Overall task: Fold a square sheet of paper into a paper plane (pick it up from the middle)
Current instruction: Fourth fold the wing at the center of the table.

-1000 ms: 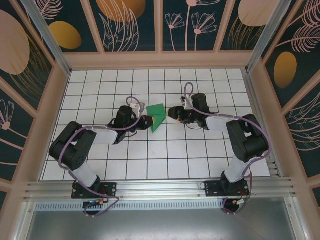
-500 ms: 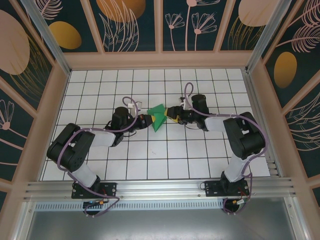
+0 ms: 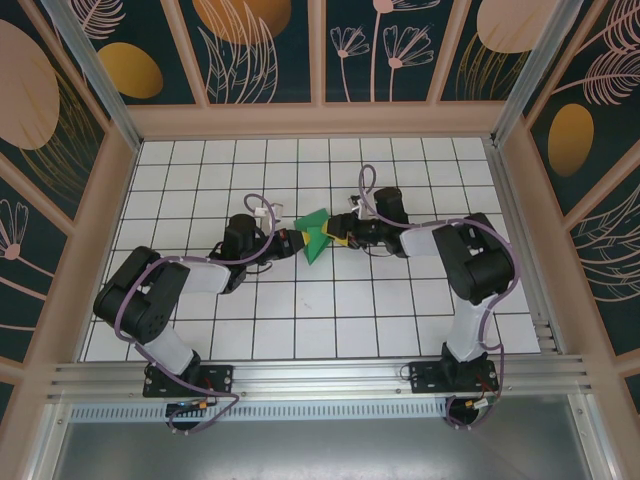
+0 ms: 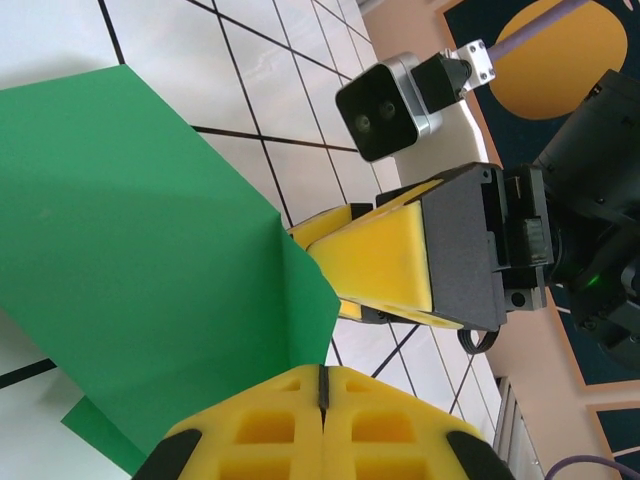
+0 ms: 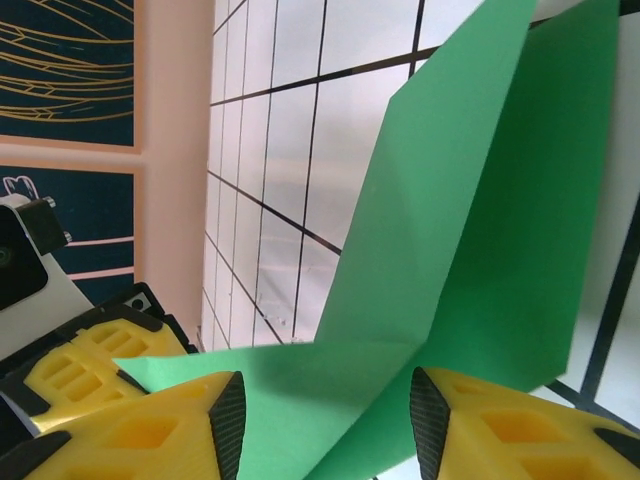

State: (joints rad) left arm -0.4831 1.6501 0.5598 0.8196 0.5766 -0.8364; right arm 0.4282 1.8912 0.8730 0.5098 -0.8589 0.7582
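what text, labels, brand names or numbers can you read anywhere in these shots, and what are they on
No text, number or brand can be read.
green paper: plain, no print.
wall panels: plant drawings only, no letters.
table: black grid lines only.

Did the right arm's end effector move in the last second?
Yes. The right end effector slid left across the table grid, reaching the green paper the left end effector holds.

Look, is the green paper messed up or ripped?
Not ripped that I can see. The green paper is creased, with one flap sticking up instead of lying flat. The left gripper pinches one side; the right gripper is open around the other.
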